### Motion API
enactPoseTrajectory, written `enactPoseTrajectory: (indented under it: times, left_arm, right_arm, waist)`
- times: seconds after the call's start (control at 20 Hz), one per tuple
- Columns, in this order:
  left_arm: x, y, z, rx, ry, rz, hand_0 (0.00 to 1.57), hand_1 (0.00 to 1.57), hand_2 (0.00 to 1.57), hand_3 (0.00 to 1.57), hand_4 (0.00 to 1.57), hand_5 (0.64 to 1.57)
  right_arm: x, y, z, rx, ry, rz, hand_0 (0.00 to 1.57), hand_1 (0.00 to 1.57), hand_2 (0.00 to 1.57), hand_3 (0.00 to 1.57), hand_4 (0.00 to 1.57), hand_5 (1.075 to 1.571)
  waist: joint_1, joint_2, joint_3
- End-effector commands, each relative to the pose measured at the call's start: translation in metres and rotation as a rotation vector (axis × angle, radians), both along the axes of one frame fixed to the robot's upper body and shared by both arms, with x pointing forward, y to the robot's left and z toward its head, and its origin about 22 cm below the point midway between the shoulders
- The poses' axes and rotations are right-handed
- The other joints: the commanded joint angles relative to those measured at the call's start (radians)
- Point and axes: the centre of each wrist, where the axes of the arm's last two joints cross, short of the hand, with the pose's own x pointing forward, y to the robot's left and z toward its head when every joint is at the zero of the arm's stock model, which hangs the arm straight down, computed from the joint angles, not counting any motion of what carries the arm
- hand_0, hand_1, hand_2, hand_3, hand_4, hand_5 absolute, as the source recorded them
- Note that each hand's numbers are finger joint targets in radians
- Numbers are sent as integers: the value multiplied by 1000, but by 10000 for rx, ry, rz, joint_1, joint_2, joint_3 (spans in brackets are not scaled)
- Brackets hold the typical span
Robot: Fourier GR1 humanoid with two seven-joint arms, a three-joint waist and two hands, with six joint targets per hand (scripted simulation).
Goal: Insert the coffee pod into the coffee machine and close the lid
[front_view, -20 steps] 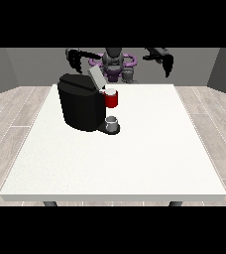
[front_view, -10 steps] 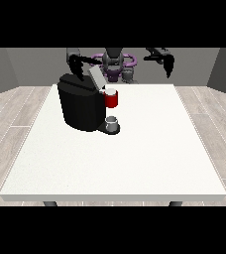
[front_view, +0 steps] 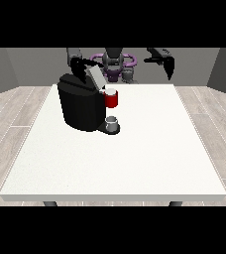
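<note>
Hand at view's left (front_view: pixel 78 66) has come down behind the coffee machine (front_view: pixel 83 104), now by the raised lid (front_view: pixel 95 77), vs higher & further left 1 s ago; fingers: can't tell. Likely lid closing next. Pod: prob the small white bit atop the red part (front_view: pixel 111 99). Hand at view's right (front_view: pixel 167 63) hangs idle, fingers relaxed, unchanged

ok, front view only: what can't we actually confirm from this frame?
- Pod seating: the coffee pod shows only as a small pale top above the red part of the coffee machine; too small to tell how deep it sits.
- Hand at the view's left: dark against the machine and the raised lid; contact with the lid unreadable.
- Hand at the view's right: finger pose too small to read.
</note>
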Motion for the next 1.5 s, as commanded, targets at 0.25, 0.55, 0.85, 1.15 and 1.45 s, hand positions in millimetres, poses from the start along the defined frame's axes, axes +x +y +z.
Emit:
enactPoseTrajectory:
  times: [0.25, 0.55, 0.85, 1.15, 1.45]
  left_arm:
    - [2, 3, 10, 203, 60, -93, 0, 0, 0, 0, 0, 1571]
    - [-4, 16, -18, -14, 399, 495, 0, 0, 0, 0, 131, 1571]
    - [2, 14, -1, 165, 426, 336, 0, 0, 0, 0, 156, 1571]
    - [1, 0, -10, -233, 3, -75, 0, 0, 0, 0, 0, 1571]
    - [4, 0, -13, 204, -867, 179, 0, 0, 0, 0, 202, 1571]
  right_arm:
    - [14, 10, 3, -174, 185, 284, 0, 0, 0, 0, 0, 1571]
    - [12, 41, 11, -486, 257, 739, 0, 0, 0, 0, 77, 1571]
    - [17, 52, 12, -923, -125, 1144, 0, 0, 0, 0, 0, 1571]
    - [30, 70, 46, -1544, -949, 1146, 0, 0, 0, 0, 124, 1571]
    - [32, 89, 63, -1278, -1178, 1565, 0, 0, 0, 0, 125, 1571]
  waist:
    - [171, 158, 41]
    - [-173, -18, 38]
    - [121, -15, 40]
    - [349, 280, 38]
    - [-54, 378, 36]
